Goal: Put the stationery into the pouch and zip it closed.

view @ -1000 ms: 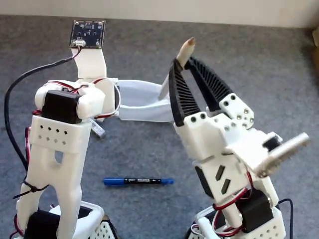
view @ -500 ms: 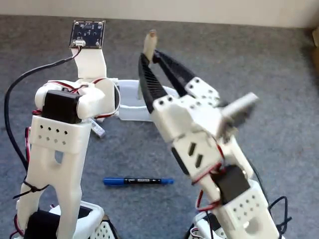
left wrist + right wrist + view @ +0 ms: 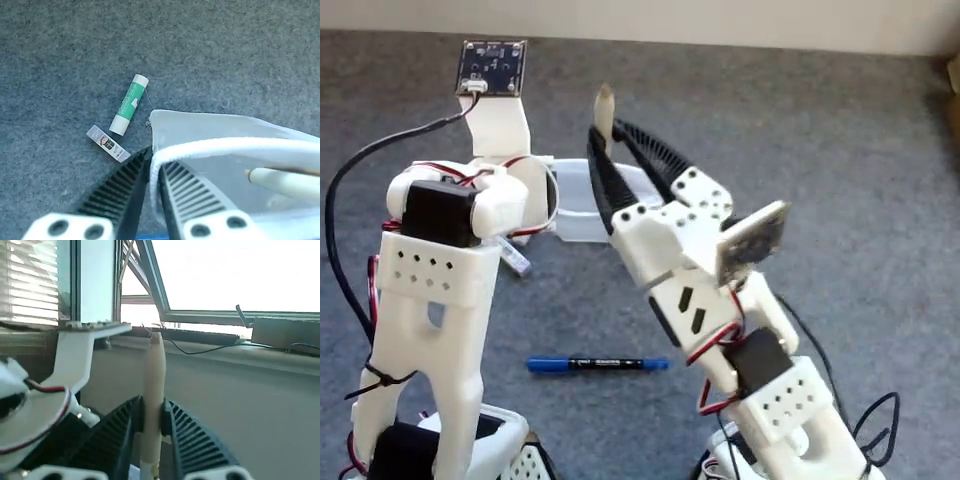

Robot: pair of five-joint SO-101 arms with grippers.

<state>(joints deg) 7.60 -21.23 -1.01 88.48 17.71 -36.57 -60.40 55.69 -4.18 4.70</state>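
A translucent white pouch (image 3: 576,212) lies on the grey carpet between the arms. My left gripper (image 3: 154,161) is shut on its white zipper rim (image 3: 225,147), holding the mouth up. My right gripper (image 3: 606,131) is shut on a cream pen (image 3: 605,103), which stands nearly upright above the pouch, close to the left arm. In the left wrist view the cream pen's lower end (image 3: 280,181) shows at the pouch mouth. A blue pen (image 3: 598,364) lies on the carpet in front. A green glue stick (image 3: 129,104) and a small grey eraser (image 3: 107,143) lie beside the pouch.
The left arm's white wrist (image 3: 30,410) stands right next to the held pen. The eraser (image 3: 517,262) peeks out under the left arm. Open carpet (image 3: 840,150) stretches to the right; a wall edge runs along the back.
My right arm has swung left with the cream pen, from above the pouch's right end to above its middle beside the left arm. The left arm has stayed put.
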